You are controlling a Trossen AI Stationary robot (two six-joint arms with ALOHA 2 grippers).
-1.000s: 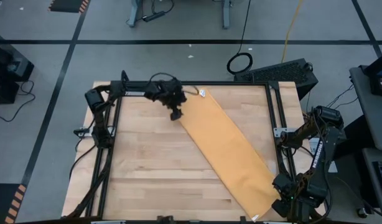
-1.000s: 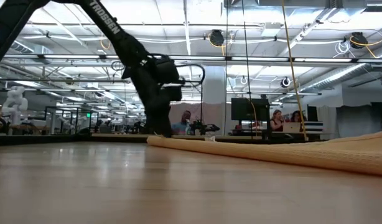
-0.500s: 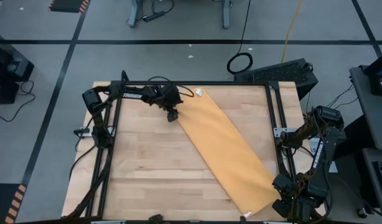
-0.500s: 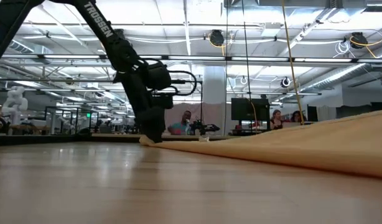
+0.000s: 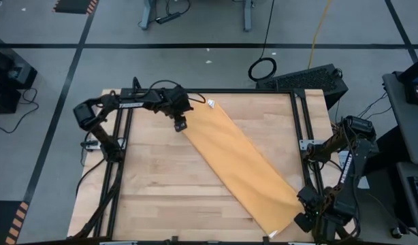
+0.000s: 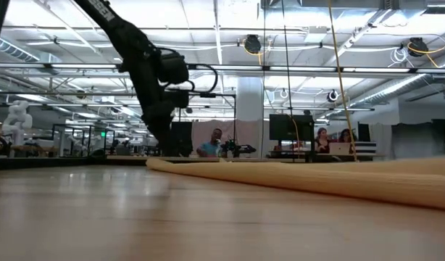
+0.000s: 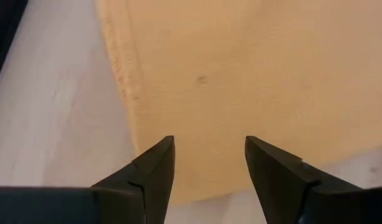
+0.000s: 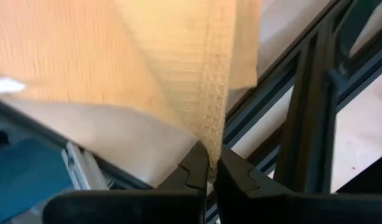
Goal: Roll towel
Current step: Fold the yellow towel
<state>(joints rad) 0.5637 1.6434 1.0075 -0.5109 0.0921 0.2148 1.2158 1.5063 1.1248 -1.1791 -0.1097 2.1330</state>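
Note:
The towel [image 5: 239, 167] is a long mustard-yellow strip lying flat and slantwise on the wooden table, from far left to near right. A small white tag [image 5: 210, 103] shows at its far end. My left gripper [image 5: 180, 124] stands open over the towel's far-left corner, and in the left wrist view its fingers [image 7: 160, 162] stand above the cloth [image 7: 253, 74] just inside the end edge. My right gripper [image 5: 306, 216] is shut on the towel's near-right end by the table's right rail. My left gripper [image 7: 208, 143] slants down over the towel's far-left corner; whether its fingertips touch the cloth I cannot tell. My right gripper [image 8: 211, 163] pinches the towel's hemmed edge [image 8: 211, 140] at the near-right end between its two fingers. The fingers come from above, pointing down. The held part is above the black rail, while the rest of the strip lies on the table.
Black frame rails run along the table's left [image 5: 120, 170] and right [image 5: 306, 136] sides. A keyboard [image 5: 308, 78] lies off the table's right side. Bare wood [image 5: 168, 197] spreads at the near left. People sit far behind the table [image 6: 324, 138].
My left gripper has gone toward the table's left edge and risen a little. The towel's far end has slid leftward along the table with it, while the near-right end stayed in my right gripper. In the low view the strip's right part bulged up, then sank again.

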